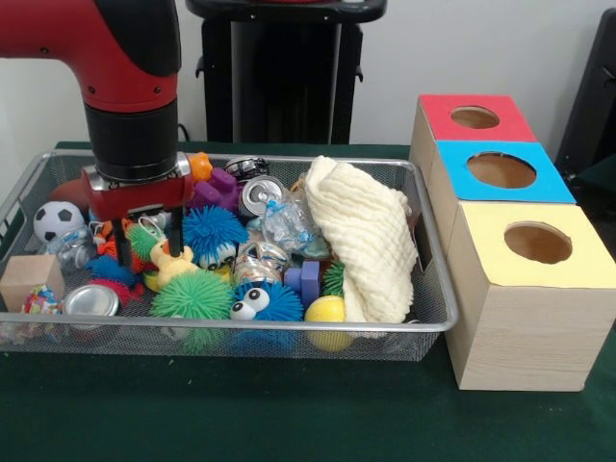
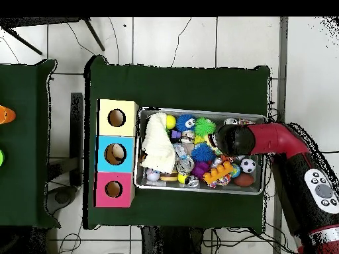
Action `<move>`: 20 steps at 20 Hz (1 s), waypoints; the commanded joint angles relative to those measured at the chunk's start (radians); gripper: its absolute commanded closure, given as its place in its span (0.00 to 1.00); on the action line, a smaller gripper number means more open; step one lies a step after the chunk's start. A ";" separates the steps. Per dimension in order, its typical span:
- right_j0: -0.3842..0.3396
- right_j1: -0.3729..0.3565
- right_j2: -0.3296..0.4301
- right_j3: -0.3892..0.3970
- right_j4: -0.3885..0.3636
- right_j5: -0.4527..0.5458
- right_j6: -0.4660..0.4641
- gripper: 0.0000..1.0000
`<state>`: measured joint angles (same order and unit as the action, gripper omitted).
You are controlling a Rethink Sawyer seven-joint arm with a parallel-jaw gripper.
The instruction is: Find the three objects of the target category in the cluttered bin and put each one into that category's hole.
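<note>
The wire mesh bin point(image 1: 241, 329) sits on the green table, full of toys; it also shows in the overhead view point(image 2: 198, 111). My gripper point(image 1: 147, 250) is down in the bin's left part, open. Its two black fingers point(image 1: 176, 234) straddle a small green spiky toy point(image 1: 144, 238) and clear plastic clutter. In the overhead view the arm's wrist point(image 2: 233, 140) hides the gripper. Right of the bin stand three wooden boxes with round holes: red point(image 1: 474, 117), blue point(image 1: 500, 170) and yellow point(image 1: 537, 243).
A cream cloth point(image 1: 361, 241) covers the bin's right part. Around the gripper lie a soccer ball point(image 1: 58, 221), a blue spiky ball point(image 1: 214, 231), a green spiky ball point(image 1: 192, 296), a drink can point(image 1: 260, 195), a wooden block point(image 1: 29, 279) and a yellow ball point(image 1: 327, 310).
</note>
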<state>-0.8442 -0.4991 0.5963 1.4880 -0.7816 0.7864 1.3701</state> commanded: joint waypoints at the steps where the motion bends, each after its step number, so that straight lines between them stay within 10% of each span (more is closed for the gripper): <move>1: -0.021 0.045 0.059 0.013 -0.012 0.108 -0.368 0.00; 20: -0.032 0.129 0.122 0.006 -0.025 0.029 -0.345 0.00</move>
<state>-0.8631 -0.4208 0.6557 1.4884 -0.7826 0.7914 1.3701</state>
